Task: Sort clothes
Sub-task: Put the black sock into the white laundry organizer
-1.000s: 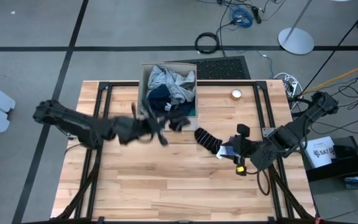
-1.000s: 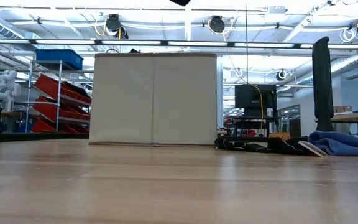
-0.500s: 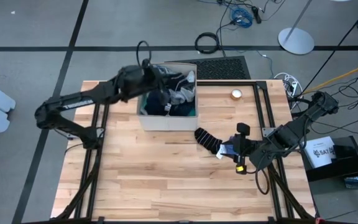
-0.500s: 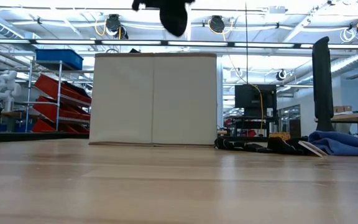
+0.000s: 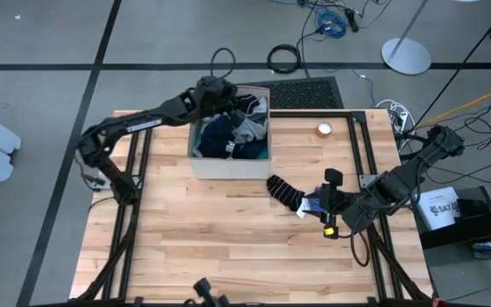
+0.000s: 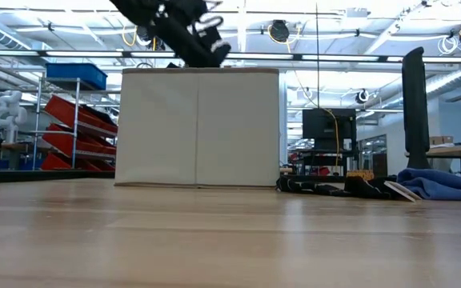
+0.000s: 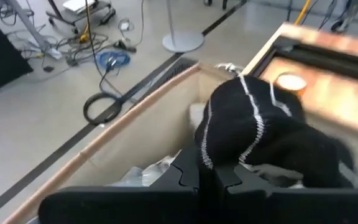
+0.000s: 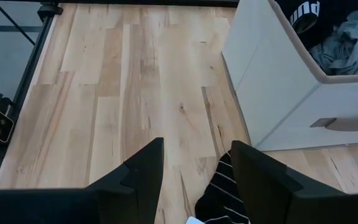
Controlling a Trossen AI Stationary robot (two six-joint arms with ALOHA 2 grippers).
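Observation:
My left gripper (image 5: 226,92) hovers over the far left of the beige box (image 5: 228,164), shut on a black sock with thin white stripes (image 7: 260,137). In the low view this gripper (image 6: 206,50) stands just above the box's top edge (image 6: 198,70). Grey and navy clothes (image 5: 244,130) fill the box. Another black striped sock (image 5: 284,192) lies flat on the table to the right of the box. My right gripper (image 8: 194,171) hangs part open high above that sock's right end (image 8: 225,196), touching nothing. My left gripper pinches the black sock by one bunched end (image 7: 219,163) between its two shut fingers. The fingers slant down from the table's left toward the box's inside. The sock bulges out beyond the fingertips over the clothes; whether it rests on them I cannot tell.
A small round object (image 5: 324,129) lies at the table's far right. A blue cloth (image 6: 446,182) and dark socks (image 6: 326,186) show at the right in the low view. Bare wood (image 5: 228,247) stretches from the box to the near edge.
My left gripper has swung from in front of the box toward the table's far edge, carrying the black sock over the box's open top, then sunk toward it, turning as it went. It stays shut on the sock.

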